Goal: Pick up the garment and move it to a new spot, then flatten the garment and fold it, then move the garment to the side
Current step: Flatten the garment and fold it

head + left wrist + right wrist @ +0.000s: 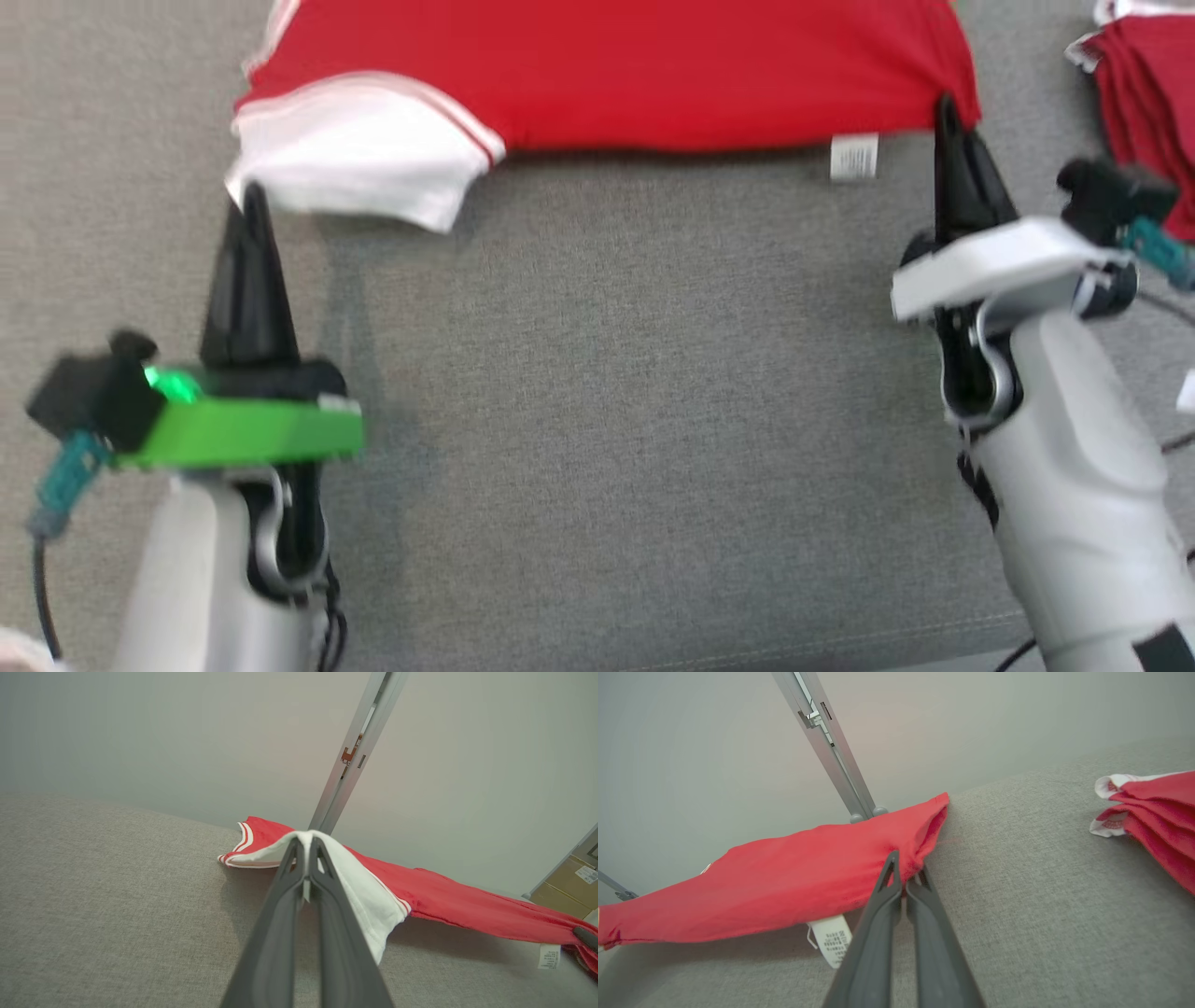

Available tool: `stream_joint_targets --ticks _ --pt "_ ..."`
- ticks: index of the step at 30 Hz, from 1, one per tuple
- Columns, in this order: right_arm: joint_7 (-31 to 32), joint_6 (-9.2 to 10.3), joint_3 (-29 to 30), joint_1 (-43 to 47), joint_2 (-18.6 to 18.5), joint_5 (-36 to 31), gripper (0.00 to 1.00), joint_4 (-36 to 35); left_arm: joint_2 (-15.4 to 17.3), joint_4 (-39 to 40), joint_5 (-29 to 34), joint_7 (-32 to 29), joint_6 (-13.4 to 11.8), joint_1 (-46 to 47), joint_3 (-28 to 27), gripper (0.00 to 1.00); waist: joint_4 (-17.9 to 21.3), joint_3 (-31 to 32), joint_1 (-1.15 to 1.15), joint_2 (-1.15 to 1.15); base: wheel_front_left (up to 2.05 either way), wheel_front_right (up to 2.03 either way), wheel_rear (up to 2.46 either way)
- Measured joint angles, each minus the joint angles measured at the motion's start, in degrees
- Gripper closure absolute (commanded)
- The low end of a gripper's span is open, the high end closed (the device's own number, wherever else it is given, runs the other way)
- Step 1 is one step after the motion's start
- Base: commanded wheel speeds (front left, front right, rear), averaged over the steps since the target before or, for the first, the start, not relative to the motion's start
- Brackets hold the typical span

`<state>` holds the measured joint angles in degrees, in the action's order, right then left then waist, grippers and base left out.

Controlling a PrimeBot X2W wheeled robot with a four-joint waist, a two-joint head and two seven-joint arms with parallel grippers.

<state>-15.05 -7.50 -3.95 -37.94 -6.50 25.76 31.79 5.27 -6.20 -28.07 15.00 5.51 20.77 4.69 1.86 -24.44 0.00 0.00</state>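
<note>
Grey fabric [597, 420] under garment [653, 75]; wall [140, 728], perhaps.

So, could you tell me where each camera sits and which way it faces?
Head view: from the head, down at the grey surface; both forearms, left fingers and right fingers pinching the red garment.
Left wrist view: from that wrist, along its own fingers, at the white sleeve.
Right wrist view: from that wrist, along its own fingers, at the red corner.
Shared: all three show the white label.
</note>
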Motion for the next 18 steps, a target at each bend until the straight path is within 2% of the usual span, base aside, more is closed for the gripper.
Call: stream_joint_targets --ticks 8,13,18 --pt "0.0 0.00 2.3 19.5 0.6 2.5 1.00 -12.1 -0.8 12.3 -0.7 -3.2 -3.3 -18.1 2.5 1.00 -0.7 8.8 0.00 0.00 0.00 0.00 0.00" --pt "0.0 0.00 3.9 30.1 1.9 3.5 1.00 -19.7 -0.7 19.4 -0.5 -6.0 -5.3 -25.5 3.7 1.00 -1.6 13.7 0.00 0.00 0.00 0.00 0.00" --pt "3.2 0.00 5.7 38.6 2.7 2.7 1.00 -27.3 0.8 24.6 0.1 -9.4 -6.9 -31.9 4.5 1.00 -2.7 17.6 -0.01 0.00 0.00 0.00 0.00"
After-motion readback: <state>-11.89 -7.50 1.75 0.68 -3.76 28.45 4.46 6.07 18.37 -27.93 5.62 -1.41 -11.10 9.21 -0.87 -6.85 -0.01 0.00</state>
